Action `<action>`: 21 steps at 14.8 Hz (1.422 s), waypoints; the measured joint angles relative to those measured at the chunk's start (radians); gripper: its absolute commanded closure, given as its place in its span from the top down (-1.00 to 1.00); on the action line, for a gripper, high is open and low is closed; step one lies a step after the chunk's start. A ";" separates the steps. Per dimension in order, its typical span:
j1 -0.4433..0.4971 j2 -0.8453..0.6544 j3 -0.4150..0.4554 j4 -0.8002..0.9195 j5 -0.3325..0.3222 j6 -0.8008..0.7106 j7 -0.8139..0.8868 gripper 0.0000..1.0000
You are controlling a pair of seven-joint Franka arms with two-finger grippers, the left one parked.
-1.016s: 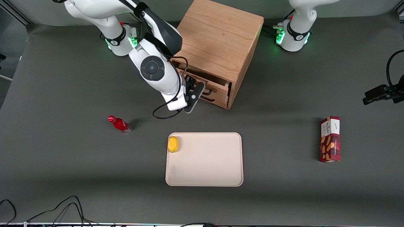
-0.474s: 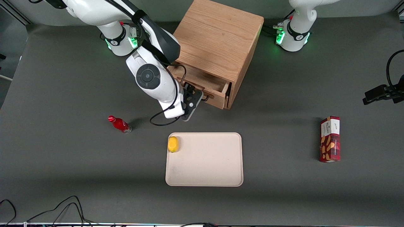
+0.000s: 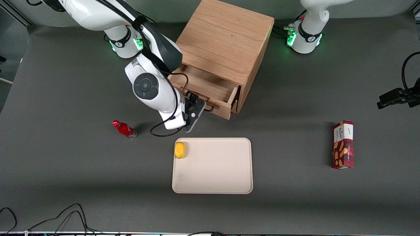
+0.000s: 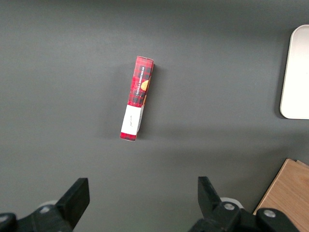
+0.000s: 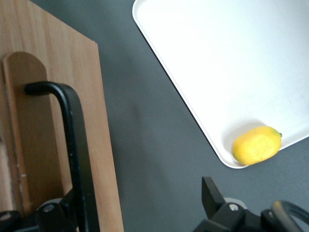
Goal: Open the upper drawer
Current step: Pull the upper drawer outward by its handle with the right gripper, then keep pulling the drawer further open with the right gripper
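Observation:
The oak cabinet [image 3: 226,39] stands at the back of the table. Its upper drawer [image 3: 210,86] is pulled partly out, with its bare inside showing. My right gripper [image 3: 200,109] is at the drawer front, nearer the front camera than the cabinet. In the right wrist view the gripper [image 5: 137,212] is open. One finger [image 5: 50,215] sits against the black wire handle [image 5: 72,145] by the oak drawer front [image 5: 104,159]. The other finger [image 5: 210,193] hangs free over the mat. The lower drawer is hidden under the upper one.
A beige tray [image 3: 229,183] lies nearer the front camera than the cabinet, with a lemon [image 3: 179,149] in its corner; both show in the right wrist view, tray [image 5: 217,58] and lemon [image 5: 257,145]. A red bottle [image 3: 124,129] lies toward the working arm's end. A red snack box [image 3: 343,144] lies toward the parked arm's end.
The upper drawer has slid farther out of the cabinet toward the front camera. My right gripper has moved with the handle the same way.

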 measured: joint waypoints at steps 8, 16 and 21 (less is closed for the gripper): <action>-0.024 0.035 0.000 0.043 -0.014 -0.001 -0.022 1.00; -0.028 0.080 -0.018 0.107 -0.020 -0.004 -0.026 1.00; -0.031 0.093 -0.025 0.129 -0.035 -0.004 -0.027 1.00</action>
